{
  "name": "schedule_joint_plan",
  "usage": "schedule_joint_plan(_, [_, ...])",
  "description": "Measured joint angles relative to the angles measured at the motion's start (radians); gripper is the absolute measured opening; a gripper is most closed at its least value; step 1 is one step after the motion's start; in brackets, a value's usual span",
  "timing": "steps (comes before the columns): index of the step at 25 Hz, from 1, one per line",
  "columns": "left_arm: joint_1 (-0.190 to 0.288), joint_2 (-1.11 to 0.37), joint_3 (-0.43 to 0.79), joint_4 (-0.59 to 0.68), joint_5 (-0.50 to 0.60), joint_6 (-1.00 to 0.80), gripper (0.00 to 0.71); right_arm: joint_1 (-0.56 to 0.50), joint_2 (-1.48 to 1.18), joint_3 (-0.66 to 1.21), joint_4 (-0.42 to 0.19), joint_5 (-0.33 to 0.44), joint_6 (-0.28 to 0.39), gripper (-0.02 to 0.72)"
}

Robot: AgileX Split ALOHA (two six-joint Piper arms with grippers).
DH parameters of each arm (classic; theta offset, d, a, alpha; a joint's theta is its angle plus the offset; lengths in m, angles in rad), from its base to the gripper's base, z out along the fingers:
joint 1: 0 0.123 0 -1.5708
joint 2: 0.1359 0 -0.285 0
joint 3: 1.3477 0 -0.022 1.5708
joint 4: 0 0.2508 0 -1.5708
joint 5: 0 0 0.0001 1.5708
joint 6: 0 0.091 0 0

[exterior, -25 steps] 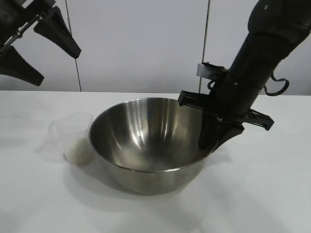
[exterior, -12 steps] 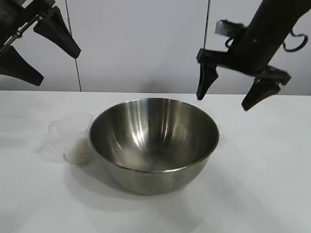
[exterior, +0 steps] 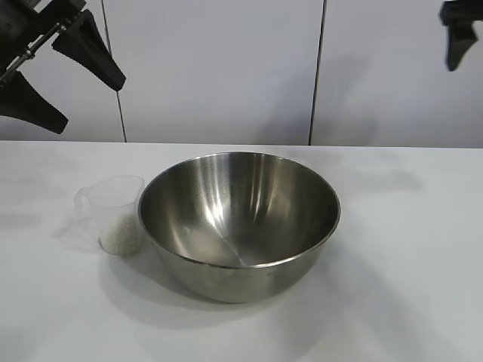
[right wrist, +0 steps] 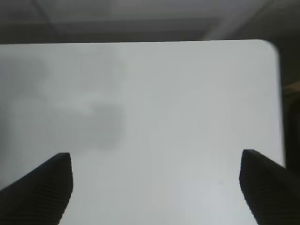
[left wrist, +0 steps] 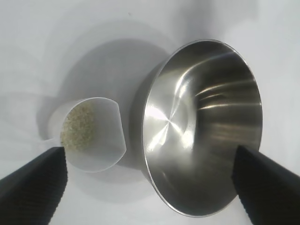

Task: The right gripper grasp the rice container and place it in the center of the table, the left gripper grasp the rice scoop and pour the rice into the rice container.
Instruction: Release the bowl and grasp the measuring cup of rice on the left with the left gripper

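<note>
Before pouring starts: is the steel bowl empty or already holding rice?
Empty: the rice container shows bare steel inside; the rice sits in the scoop.

Left gripper [exterior: 56, 79] hangs high at the far left, angled down, its two dark fingers [exterior: 90, 49] spread wide with nothing between them. Right gripper [right wrist: 154, 187] is up at the top right corner, barely in the exterior view, one dark fingertip [exterior: 455, 34] showing; its jaws stand wide apart, empty.
</note>
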Motion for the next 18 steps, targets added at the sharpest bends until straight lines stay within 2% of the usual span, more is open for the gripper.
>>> schedule_joint_plan(3, [0.000, 0.000, 0.000, 0.000, 0.000, 0.000, 0.687, -0.065, -0.113, 0.000, 0.011, 0.046, -0.007, 0.661])
schedule_joint_plan(7, [0.000, 0.000, 0.000, 0.000, 0.000, 0.000, 0.687, -0.085, -0.317, 0.000, 0.030, 0.080, -0.059, 0.660])
schedule_joint_plan(11, [0.000, 0.000, 0.000, 0.000, 0.000, 0.000, 0.687, -0.071, -0.601, -0.001, 0.116, 0.087, -0.085, 0.660])
schedule_joint_plan(15, [0.000, 0.000, 0.000, 0.000, 0.000, 0.000, 0.687, -0.005, -0.899, 0.024, 0.231, 0.117, -0.126, 0.659])
schedule_joint_plan(18, [0.000, 0.000, 0.000, 0.000, 0.000, 0.000, 0.687, 0.014, -1.117, 0.110, 0.249, 0.186, -0.132, 0.636])
